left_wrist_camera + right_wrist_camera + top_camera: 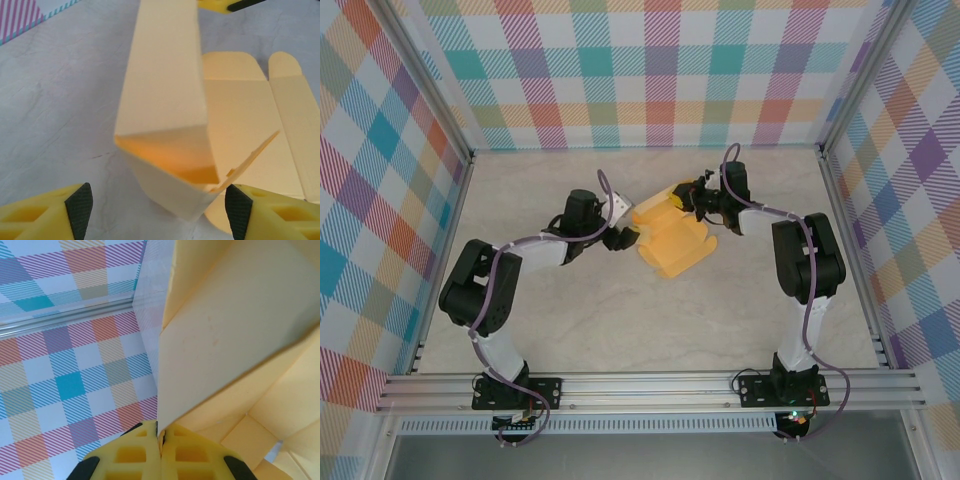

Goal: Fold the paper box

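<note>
Toward the middle of the table, somewhat nearer its far edge, the left gripper holds its fingers spread on either side of a raised part of the paper box, not visibly touching it. That part is already folded into an open-ended trough, while panels and rounded flaps beside it lie flat. Further right, the right gripper pinches a thin upright wall of card. By my judgement the folding is partway: the flat panels, the flaps and the closing remain.

A pale marbled table carries the half-folded yellow paper box.
</note>
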### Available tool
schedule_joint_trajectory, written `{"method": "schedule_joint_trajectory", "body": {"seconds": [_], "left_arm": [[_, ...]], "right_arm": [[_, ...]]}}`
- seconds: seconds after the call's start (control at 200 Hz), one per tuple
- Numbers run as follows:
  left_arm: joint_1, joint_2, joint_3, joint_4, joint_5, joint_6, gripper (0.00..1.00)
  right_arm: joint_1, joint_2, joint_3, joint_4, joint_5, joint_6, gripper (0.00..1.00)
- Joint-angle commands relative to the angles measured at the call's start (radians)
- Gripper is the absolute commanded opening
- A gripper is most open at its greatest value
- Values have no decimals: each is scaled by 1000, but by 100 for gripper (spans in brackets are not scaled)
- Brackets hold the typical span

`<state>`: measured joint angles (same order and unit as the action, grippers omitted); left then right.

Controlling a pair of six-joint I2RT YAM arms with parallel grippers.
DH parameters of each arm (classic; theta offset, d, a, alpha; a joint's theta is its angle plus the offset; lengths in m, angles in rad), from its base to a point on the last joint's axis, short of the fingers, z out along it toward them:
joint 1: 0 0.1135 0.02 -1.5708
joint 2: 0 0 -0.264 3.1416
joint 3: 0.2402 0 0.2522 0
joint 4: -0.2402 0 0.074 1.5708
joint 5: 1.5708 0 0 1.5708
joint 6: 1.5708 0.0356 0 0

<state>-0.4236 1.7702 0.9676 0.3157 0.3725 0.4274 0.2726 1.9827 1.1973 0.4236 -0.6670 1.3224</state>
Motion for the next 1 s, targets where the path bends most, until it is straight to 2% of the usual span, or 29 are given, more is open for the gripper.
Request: {"method": "schedule_joint_trajectory", "body": {"seconds": [0.0,0.1,0.18,0.37,0.6,0.685,0.815,0.995], "left_arm": [[-22,16,23,8,-47,4,72],[-37,23,28,-9,-66,-16,69],[-58,28,27,-7,-89,-48,62],[-127,5,-107,230,-237,-204,61],[-174,41,-126,301,-329,-237,56],[-187,50,-140,342,-363,-268,52],[-229,71,-130,346,-417,-297,38],[-275,92,-114,364,-545,-361,38]], "right_arm": [[-1,10,-16,38,-18,-11,0],[-1,8,-21,44,-19,-12,0],[-1,4,-30,51,-17,-14,0],[-1,-4,-87,127,-16,-1,0],[-1,-8,-148,198,-17,14,0],[-1,-16,-172,248,-8,27,0],[0,-34,-212,290,10,33,0],[12,-76,-281,340,64,64,0]]}}
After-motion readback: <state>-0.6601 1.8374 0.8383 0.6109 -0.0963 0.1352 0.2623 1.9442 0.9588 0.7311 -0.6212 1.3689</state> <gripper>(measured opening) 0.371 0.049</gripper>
